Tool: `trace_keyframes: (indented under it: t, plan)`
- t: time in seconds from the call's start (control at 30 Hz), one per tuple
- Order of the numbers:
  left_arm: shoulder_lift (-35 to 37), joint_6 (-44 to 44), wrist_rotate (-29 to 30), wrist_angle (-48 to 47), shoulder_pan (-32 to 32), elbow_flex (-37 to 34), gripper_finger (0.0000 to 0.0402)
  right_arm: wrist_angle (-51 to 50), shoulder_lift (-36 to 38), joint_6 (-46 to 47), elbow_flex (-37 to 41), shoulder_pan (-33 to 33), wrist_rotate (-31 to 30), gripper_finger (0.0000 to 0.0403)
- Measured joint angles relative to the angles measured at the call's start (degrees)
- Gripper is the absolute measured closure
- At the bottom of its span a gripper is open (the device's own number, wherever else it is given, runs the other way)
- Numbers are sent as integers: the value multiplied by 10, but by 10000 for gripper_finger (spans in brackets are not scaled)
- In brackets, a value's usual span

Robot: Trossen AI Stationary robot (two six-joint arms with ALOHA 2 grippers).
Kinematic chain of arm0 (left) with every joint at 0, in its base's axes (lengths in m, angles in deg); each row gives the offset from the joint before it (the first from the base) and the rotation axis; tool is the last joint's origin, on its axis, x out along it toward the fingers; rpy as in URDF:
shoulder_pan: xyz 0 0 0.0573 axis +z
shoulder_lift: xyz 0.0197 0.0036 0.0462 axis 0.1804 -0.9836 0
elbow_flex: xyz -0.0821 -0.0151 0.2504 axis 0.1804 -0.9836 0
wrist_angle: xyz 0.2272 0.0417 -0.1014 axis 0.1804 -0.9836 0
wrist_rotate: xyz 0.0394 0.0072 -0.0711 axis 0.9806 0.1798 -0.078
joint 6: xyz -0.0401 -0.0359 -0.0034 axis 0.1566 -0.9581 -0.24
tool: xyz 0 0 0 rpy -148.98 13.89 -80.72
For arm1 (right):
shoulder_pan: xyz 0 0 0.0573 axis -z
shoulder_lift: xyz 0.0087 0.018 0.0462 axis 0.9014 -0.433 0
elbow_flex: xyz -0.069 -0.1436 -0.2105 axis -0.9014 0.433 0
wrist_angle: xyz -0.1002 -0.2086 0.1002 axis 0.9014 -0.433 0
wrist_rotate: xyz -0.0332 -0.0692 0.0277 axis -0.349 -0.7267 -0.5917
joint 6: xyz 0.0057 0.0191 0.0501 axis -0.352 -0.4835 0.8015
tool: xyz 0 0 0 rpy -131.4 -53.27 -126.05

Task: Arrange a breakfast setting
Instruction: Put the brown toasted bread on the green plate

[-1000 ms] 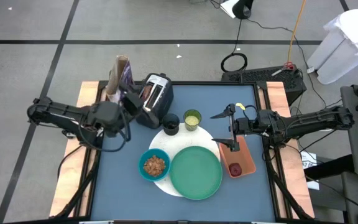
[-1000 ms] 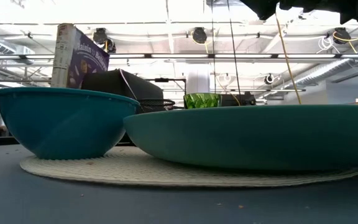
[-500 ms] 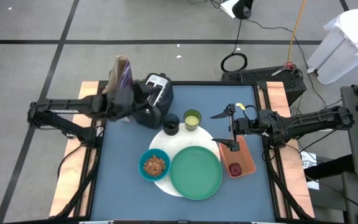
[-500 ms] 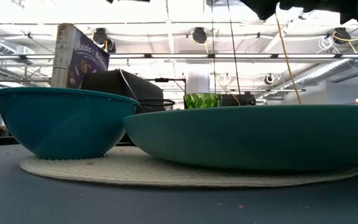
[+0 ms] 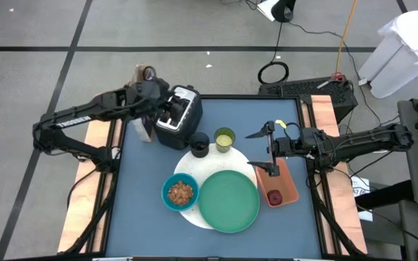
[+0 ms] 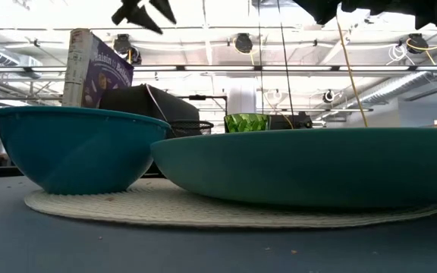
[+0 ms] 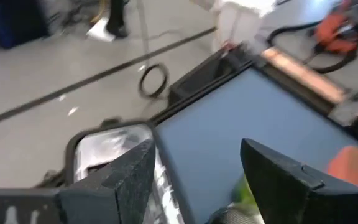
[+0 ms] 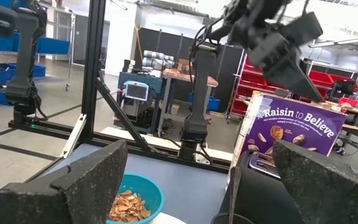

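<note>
Upper left of the high view, left gripper (image 5: 167, 109) hovers over the toaster (image 5: 179, 114), jaws spread, empty. Center right, right gripper (image 5: 264, 151) gapes above the tray (image 5: 281, 184); green plate (image 5: 228, 200) lies lower center, apart from both.

Left wrist view was motion-blurred; the toaster (image 7: 107, 146) showed only as a smeared silver shape, cut by the fingers (image 7: 114, 180). In the low view the large green plate (image 6: 309, 167) ran off the frame's edge and hid most of the yellow-green cup (image 6: 246, 122). The small red fruit (image 5: 274, 196) was too small to identify, possibly a strawberry. No spoon could be made out.
</note>
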Motion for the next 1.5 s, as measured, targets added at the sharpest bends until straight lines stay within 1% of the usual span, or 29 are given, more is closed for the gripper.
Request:
trace_keyframes:
  t: [0.17, 0.43, 0.6, 0.73, 0.93, 1.07, 1.2, 1.4, 1.5]
  plan:
    - [-12, -21, 0, -38, 24, -1, 161, -4, 0, 0, 0, 0, 0, 7]
    - [-61, -22, 3, -49, 35, -2, 161, -4, 0, 0, 0, 0, 0, 7]
    - [-97, -23, 37, -82, 43, -2, 161, -4, 0, 0, 0, 0, 0, 7]
    - [-109, -24, 56, -92, 49, -2, 161, -5, 0, 0, 0, 0, 0, 7]
    - [-118, -45, 57, -96, 55, -2, 161, -6, 0, 0, 0, 0, 0, 7]
    - [-125, -50, 57, -132, 55, -2, 161, -8, 0, 0, 0, 0, 0, 7]
    - [-138, -74, 55, -177, 55, -3, 161, -8, 0, 0, 0, 0, 0, 7]
    - [-159, -82, 54, -184, 55, -2, 161, -9, 0, 0, 0, 0, 0, 7]
    - [-164, -87, 51, -198, 55, -3, 169, -11, 0, 0, 0, 0, 0, 7]
